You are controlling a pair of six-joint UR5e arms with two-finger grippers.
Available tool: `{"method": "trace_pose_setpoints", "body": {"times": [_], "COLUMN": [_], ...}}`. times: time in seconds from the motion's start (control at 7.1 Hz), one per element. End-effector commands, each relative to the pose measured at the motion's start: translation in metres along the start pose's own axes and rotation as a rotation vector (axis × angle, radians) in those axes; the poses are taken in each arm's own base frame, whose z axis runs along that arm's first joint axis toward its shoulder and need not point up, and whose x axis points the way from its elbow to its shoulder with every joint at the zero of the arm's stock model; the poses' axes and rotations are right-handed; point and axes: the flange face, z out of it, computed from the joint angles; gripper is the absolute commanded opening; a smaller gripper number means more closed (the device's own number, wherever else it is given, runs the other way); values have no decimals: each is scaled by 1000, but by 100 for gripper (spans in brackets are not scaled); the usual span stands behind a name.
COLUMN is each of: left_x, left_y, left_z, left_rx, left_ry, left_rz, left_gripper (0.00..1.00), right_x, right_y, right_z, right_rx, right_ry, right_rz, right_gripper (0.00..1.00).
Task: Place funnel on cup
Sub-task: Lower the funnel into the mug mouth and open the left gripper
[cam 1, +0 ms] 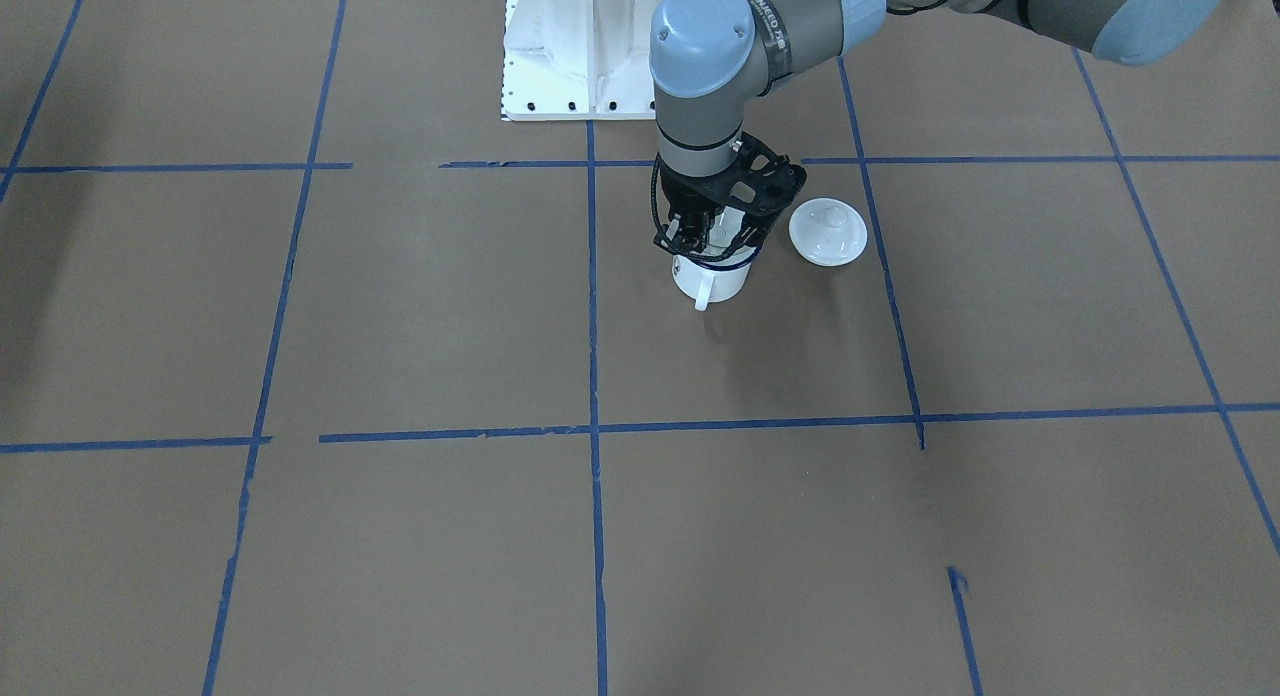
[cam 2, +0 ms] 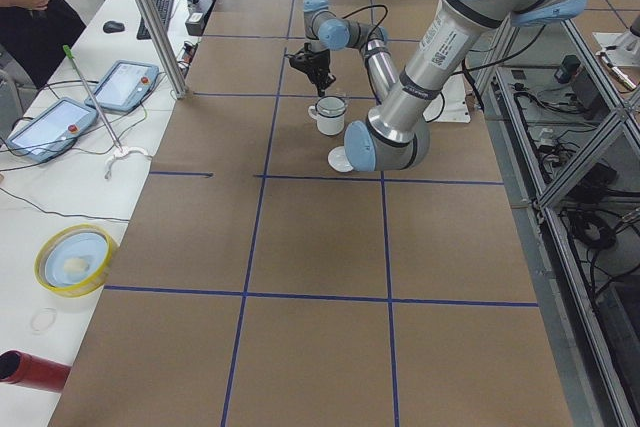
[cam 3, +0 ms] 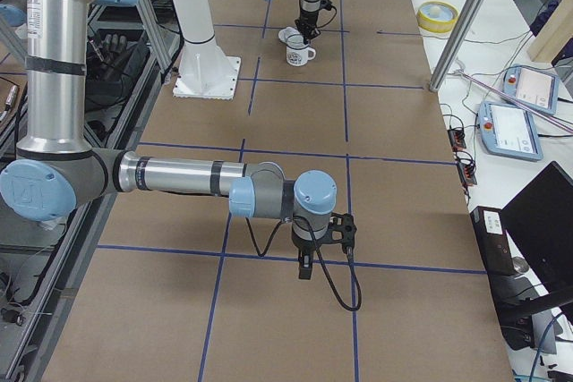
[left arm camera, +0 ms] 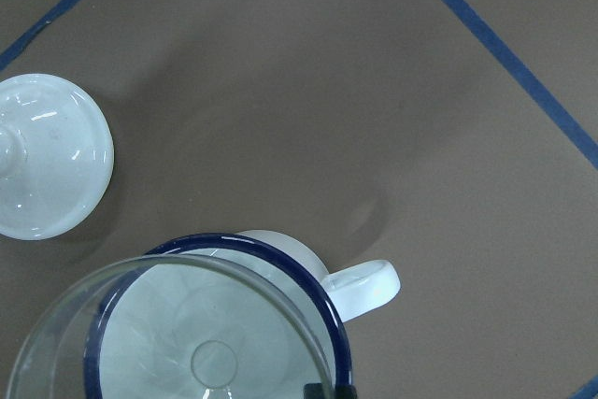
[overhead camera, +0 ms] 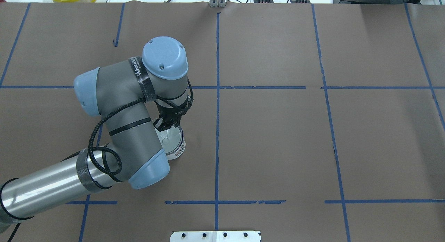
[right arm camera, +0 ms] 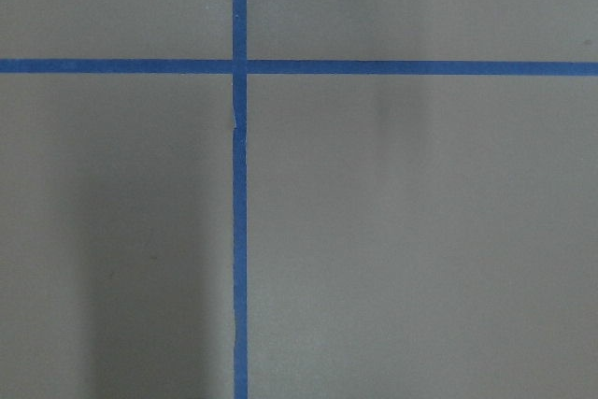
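Note:
The cup (cam 1: 712,281), a white mug with a dark blue rim and a side handle (left arm camera: 364,287), stands on the brown table near the centre line. My left gripper (cam 1: 714,238) hangs straight above it, shut on the rim of the clear funnel (left arm camera: 187,324). The funnel sits over the mug's mouth, its rim a little off-centre from the blue rim in the left wrist view. In the overhead view the funnel (overhead camera: 170,137) shows inside the cup's outline under the gripper (overhead camera: 166,125). My right gripper (cam 3: 304,267) shows only in the exterior right view, low over bare table; I cannot tell if it is open or shut.
A round white lid with a knob (cam 1: 828,232) lies on the table close beside the mug, and also shows in the left wrist view (left arm camera: 47,170). The white robot base (cam 1: 570,56) stands behind. Blue tape lines cross the brown table.

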Motion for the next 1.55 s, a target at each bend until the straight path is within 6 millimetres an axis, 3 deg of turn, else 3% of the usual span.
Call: {"method": "trace_pose_setpoints", "body": {"times": [0.0, 0.56, 0.7, 0.85, 1.13, 1.27, 1.41], "left_x": [1, 4, 3, 2, -1, -6, -12], "left_y": [0, -1, -2, -2, 0, -24, -83], "left_z": [1, 2, 3, 3, -7, -29, -61], "left_rx": [-2, 17, 18, 20, 17, 37, 77], "left_ry": [3, 14, 11, 12, 23, 27, 53], "left_rz": [7, 29, 28, 28, 97, 187, 257], "left_gripper": [0, 0, 27, 99, 100, 100, 100], "right_x": [0, 0, 0, 0, 0, 0, 0], "right_y": [0, 0, 0, 0, 0, 0, 0], "right_z": [0, 0, 0, 0, 0, 0, 1], "right_rx": [0, 0, 0, 0, 0, 0, -1], "right_ry": [0, 0, 0, 0, 0, 0, 0], "right_rz": [0, 0, 0, 0, 0, 0, 1], "right_gripper": [100, 100, 100, 100, 100, 100, 100]}}
